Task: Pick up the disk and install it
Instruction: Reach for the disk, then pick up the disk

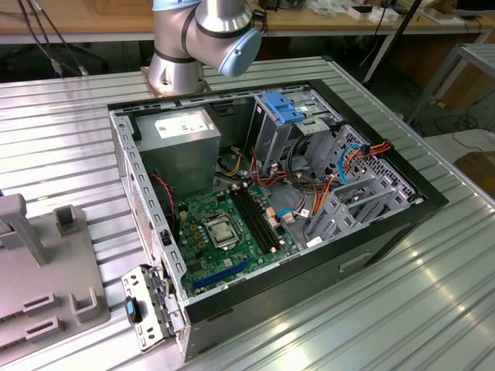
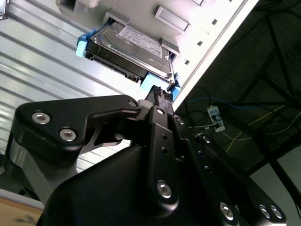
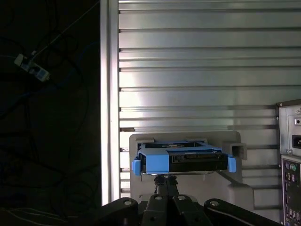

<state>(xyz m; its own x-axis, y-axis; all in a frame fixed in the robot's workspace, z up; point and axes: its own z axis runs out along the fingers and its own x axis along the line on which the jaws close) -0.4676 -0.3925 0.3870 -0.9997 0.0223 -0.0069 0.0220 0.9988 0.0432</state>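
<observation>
Ribbed aluminium table carries a grey holder, and in the first wrist view the disk stands on edge in it, with blue rails at both ends. The gripper sits right at the disk's blue edge. It is shut but not clamped on it.

Exterior view looks obliquely down on the computer case; both wrist views look closely along the hand at the disk.
</observation>
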